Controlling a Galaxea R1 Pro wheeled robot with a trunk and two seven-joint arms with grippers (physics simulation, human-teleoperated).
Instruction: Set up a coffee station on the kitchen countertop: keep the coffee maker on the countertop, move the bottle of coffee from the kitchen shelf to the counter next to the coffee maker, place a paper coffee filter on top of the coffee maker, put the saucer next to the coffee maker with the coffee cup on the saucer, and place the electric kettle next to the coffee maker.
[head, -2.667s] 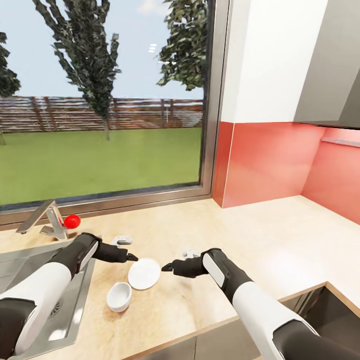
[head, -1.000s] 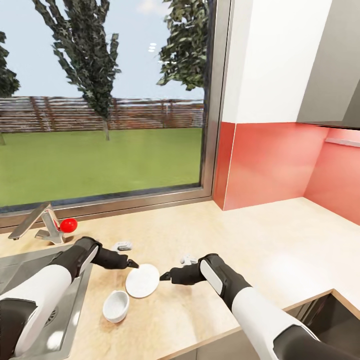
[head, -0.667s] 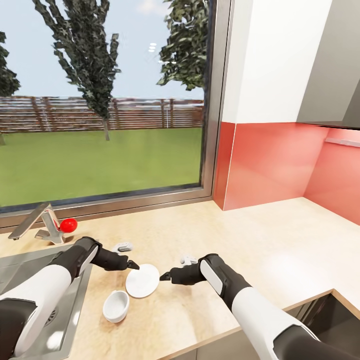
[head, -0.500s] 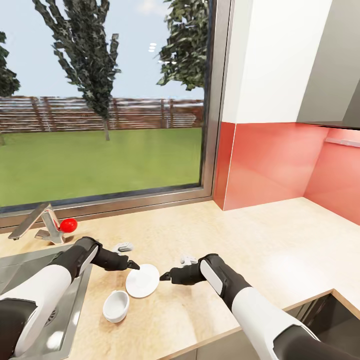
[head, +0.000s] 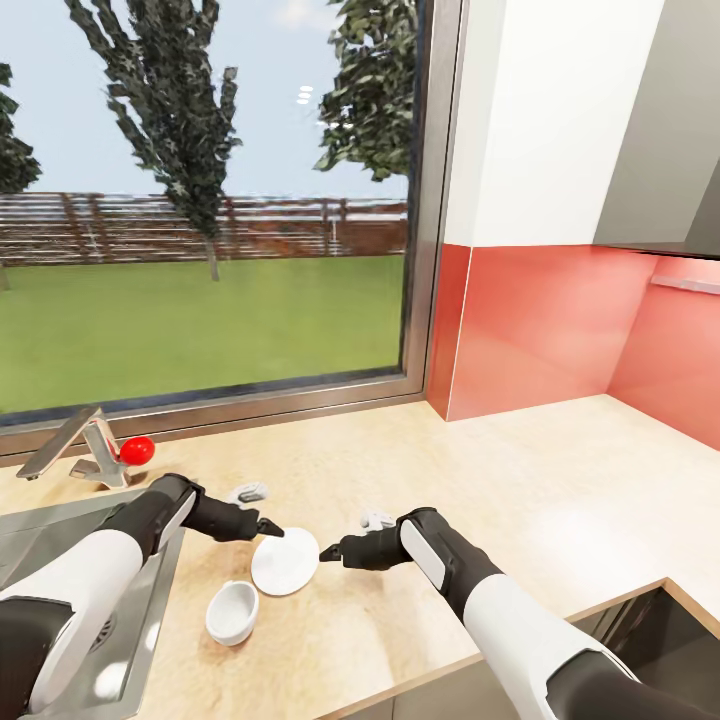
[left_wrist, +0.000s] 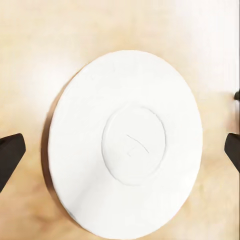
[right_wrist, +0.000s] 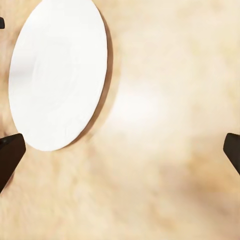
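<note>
The saucer (head: 285, 561) lies flat on the surface (head: 520, 480) near its front edge, the cup (head: 232, 611) (upright) just beside it, nearer the sink (head: 60, 540). The left end effector (head: 270, 527) and right end effector (head: 327, 549) flank the saucer, both released, fingers spread wide.

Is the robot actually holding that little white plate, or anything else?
Nothing is held. Both pincers are open: the left pincer and right pincer sit at opposite edges of the saucer, which lies flat on the countertop.
</note>
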